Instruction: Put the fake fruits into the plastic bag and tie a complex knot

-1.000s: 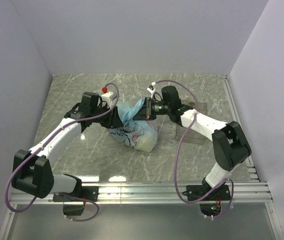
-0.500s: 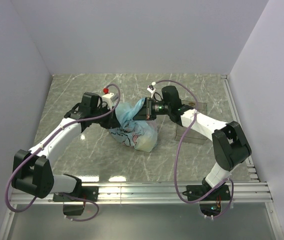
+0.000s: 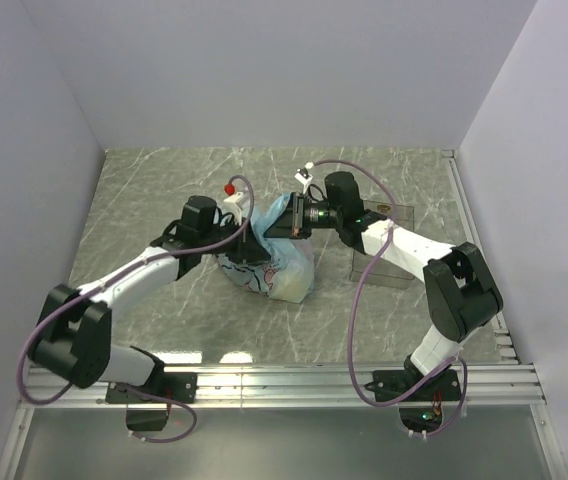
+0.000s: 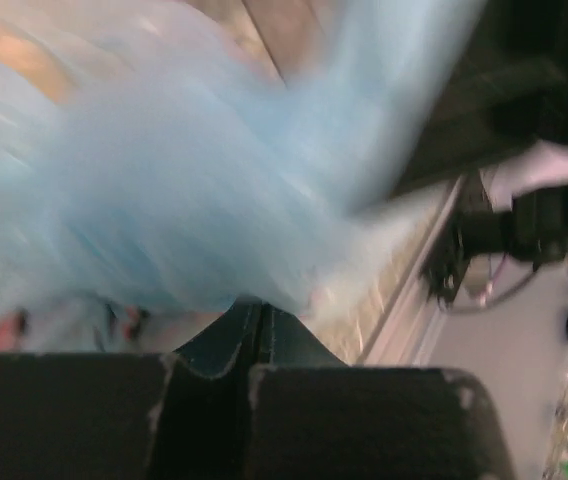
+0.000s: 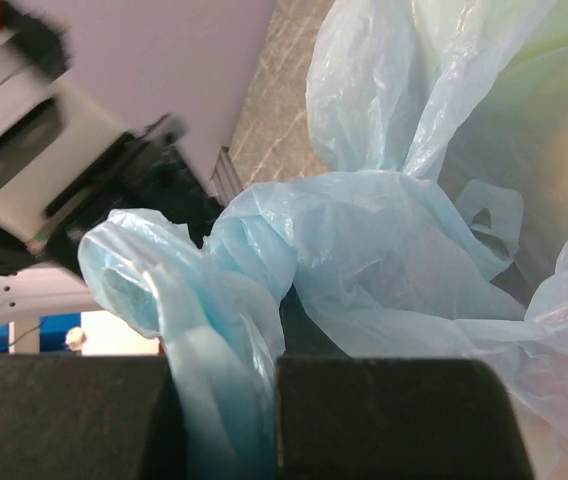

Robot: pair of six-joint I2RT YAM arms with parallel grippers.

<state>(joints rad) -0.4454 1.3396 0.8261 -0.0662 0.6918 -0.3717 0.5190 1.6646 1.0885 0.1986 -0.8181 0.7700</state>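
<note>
The left arm reaches in from its base on the rail at the grey marbled worktop's front edge toward the centre. The left end effector (image 3: 254, 240) lies against the upper left side of the plastic bag (image 3: 269, 268). In the left wrist view, which is heavily blurred, its jaws are pressed together and the light-blue film narrows down to their tips, so a thin fold appears pinched there. The bag rests on the worktop between the two arms, its printed side facing up and its gathered top raised toward the far side. The fake fruits (image 3: 289, 288) show only as dim yellowish and greenish forms through the film at the bag's near end; single pieces cannot be told apart. Just right of the gathered top, the right end effector (image 3: 286, 226) is clamped on a twisted strand of the film. The right wrist view shows that strand running between the two fingers, with a bunched loop of film above them. Farther right, a clear tray (image 3: 401, 217) lies on the worktop, partly under the right arm.
</note>
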